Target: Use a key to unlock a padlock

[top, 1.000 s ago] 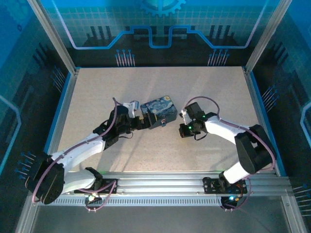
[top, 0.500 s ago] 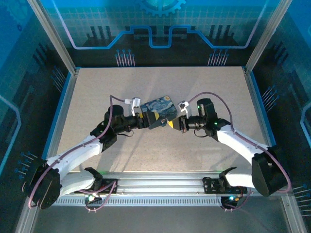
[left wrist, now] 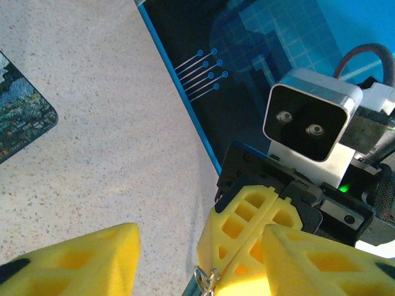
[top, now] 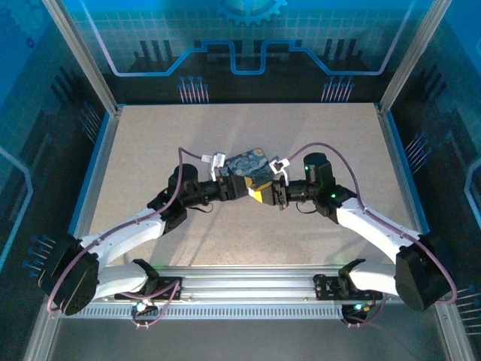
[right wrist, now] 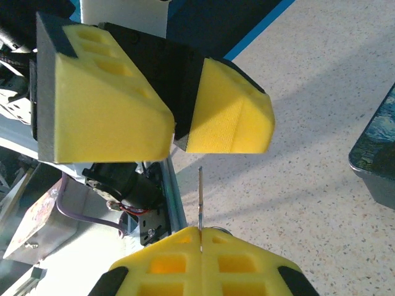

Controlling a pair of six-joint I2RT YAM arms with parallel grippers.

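Both arms have swung inward over the last second: your left gripper [top: 248, 189] and right gripper [top: 264, 196] now meet tip to tip, just in front of the night-sky painted box [top: 254, 165] on the speckled table [top: 150, 150]. Your left fingers stand spread. Your right fingers are pressed together, pinching the key [right wrist: 200, 197], whose thin blade points toward the left gripper.

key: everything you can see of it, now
The key is a thin, straight sliver of grey metal, standing out of the seam between the right gripper's shut yellow foam pads, which pinch its lower end. Its free tip points at the left gripper's open fingers and stops just short of them. Speckled table lies behind it. Teeth are too small to make out.
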